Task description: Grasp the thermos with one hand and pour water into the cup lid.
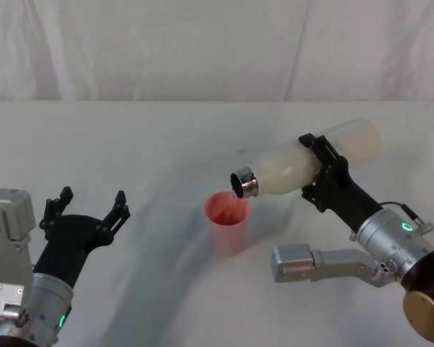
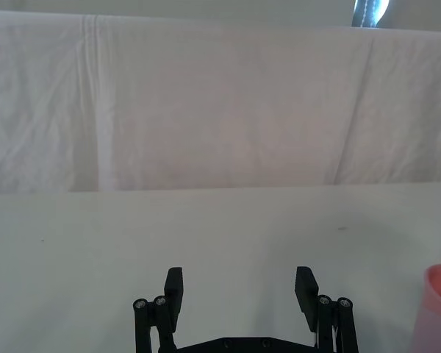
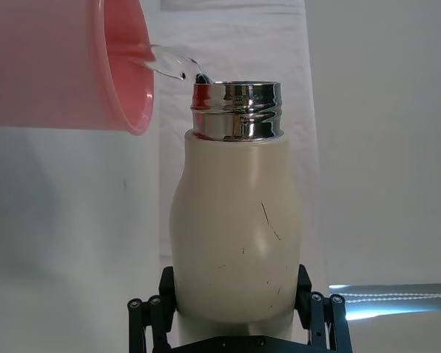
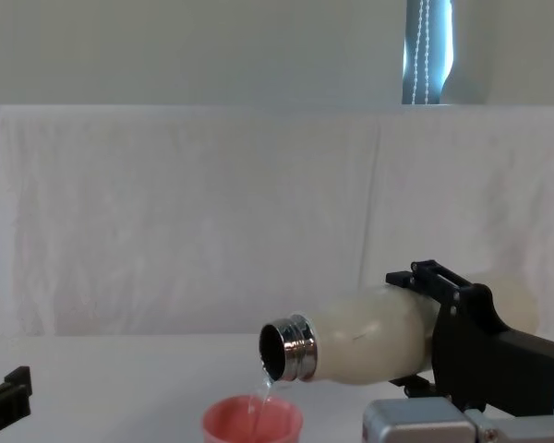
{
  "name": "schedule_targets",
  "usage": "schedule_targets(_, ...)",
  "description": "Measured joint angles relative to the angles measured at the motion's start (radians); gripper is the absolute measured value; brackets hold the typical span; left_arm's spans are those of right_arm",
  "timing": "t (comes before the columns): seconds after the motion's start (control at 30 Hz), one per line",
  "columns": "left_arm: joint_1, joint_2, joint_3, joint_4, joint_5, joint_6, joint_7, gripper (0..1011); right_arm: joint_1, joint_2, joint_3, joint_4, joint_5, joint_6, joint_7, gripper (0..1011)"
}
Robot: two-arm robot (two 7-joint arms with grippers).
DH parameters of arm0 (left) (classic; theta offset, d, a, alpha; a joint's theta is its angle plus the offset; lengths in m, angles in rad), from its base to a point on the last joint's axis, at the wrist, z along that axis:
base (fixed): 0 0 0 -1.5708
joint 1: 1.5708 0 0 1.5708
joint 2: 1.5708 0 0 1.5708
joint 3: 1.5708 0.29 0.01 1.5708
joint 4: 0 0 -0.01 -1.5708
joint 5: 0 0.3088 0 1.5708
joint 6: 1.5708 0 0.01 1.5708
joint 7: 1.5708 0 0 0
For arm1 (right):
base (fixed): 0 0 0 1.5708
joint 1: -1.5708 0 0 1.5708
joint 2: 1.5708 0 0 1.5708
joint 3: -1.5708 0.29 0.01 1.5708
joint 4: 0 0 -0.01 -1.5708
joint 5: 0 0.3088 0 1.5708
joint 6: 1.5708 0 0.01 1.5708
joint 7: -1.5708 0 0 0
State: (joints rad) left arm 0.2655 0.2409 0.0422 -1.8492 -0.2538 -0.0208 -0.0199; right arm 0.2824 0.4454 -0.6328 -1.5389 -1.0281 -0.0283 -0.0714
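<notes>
My right tool (image 1: 320, 168), a black blocky clamp on a grey metal wrist, is clamped around the body of the thermos (image 1: 311, 163) at the right of the head view. The bottle is smooth, matte cream with rounded shoulders, and I hold it tipped almost level, its base toward the upper right and its neck toward the centre of the frame. In my right wrist view the black fingers (image 3: 314, 309) press both flanks of the cream body, which carries a few fine dark scuffs. The neck is shiny steel with threaded rings, its dark mouth open.

A thin, clear stream of water (image 4: 266, 392) falls from the lower lip of that mouth, seen in the chest view at bottom centre. It lands inside the cup lid (image 1: 227, 222), a small round salmon-pink cup with a plain rim and smooth, slightly tapered walls. The cup lid stands upright on the white desk (image 1: 145, 137) just below the steel mouth, near the centre of the head view.

My left tool (image 1: 87, 210) sits at the lower left of the head view, its 2 black jointed fingers spread wide and gripping nothing, well apart from the cup lid.
</notes>
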Motion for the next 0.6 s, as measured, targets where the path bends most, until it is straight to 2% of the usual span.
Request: schedule_targets(0.6,0.000,0.000,0.000,0.000,0.000,0.000,0.000,1001,0.005,0.003,-0.001,-0.001,-0.005,0.000,0.001,955)
